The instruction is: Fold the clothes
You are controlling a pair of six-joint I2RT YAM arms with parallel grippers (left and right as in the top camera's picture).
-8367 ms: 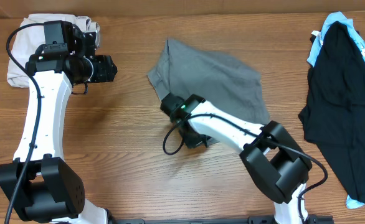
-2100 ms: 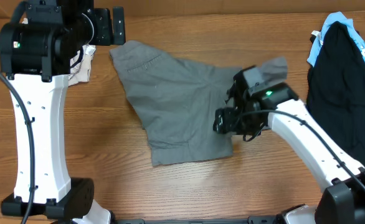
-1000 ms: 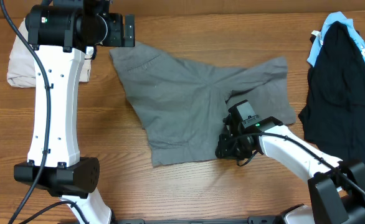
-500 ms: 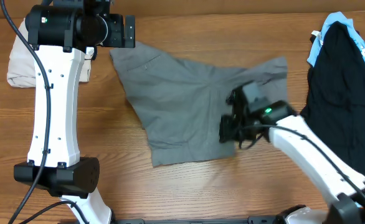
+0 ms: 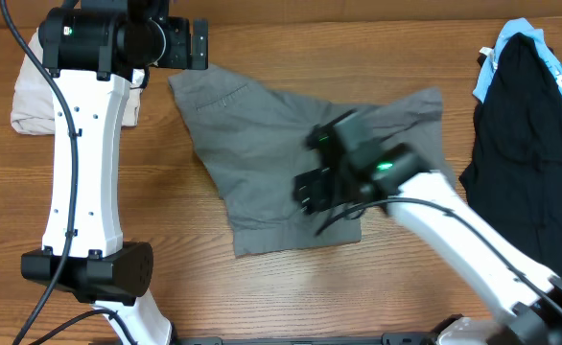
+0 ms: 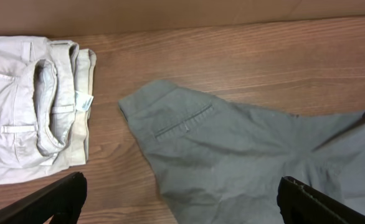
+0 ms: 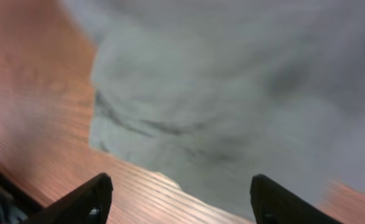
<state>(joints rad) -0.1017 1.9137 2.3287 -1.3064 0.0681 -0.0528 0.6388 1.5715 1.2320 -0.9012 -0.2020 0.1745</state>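
1. Grey shorts (image 5: 252,134) flat on the middle of the table (image 5: 166,278), leg spread out rightward; looks ready for a first fold
2. Right gripper (image 5: 307,192) just swung leftward over the cloth, jaws now parted, nothing held
3. Left gripper (image 5: 197,45) wide apart near the waistband corner, empty

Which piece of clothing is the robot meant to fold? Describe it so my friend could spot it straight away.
Start at the middle of the wooden table: the grey shorts lie spread out there. The beige trousers at the left are neatly folded and the black garment sits at the right edge; only these are grey and unfolded.
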